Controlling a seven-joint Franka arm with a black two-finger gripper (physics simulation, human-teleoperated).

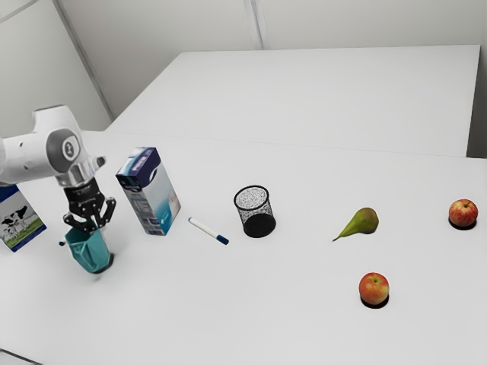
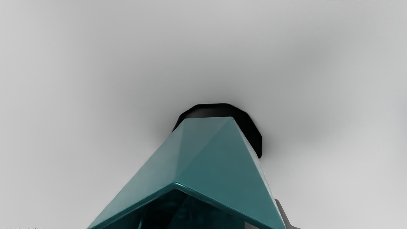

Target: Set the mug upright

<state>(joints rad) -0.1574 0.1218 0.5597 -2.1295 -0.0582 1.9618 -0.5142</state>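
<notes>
Desk (image 1: 228,327): pale, with bare room around the mug (image 1: 93,252); clock directions here are read on the exterior view, centred on the mug, 12 at its top.
Arm (image 1: 55,150): comes in from the exterior view's left and bends down over the mug from between 11 and 12 o'clock; any tilting or lowering is best done slowly.
Fingers (image 1: 97,220): at the rim, toward 12; I cannot tell whether they stand wide, narrow or closed on the wall.
Blue-and-white carton (image 1: 152,194): nearest tall thing, between 1 and 2; I would avoid swinging that way, as it could topple.
Cow carton (image 1: 20,220): at 10, a lesser risk.
Mesh cup (image 1: 255,211): between 2 and 3, well apart.
Mug: mouth up, base toward the desk, its slant much like the carton's, so I judge it upright or nearly so.
Base: a dark patch (image 2: 219,109) shows beside it; whether it sits fully flat I cannot tell. Flat contact should come before any letting go, then a straight lift clear of the rim, since a sideways drag could tip it.
Pear (image 1: 364,221), apples (image 1: 374,288): around 3, far off.
Marker (image 1: 208,230): just short of 3.
</notes>
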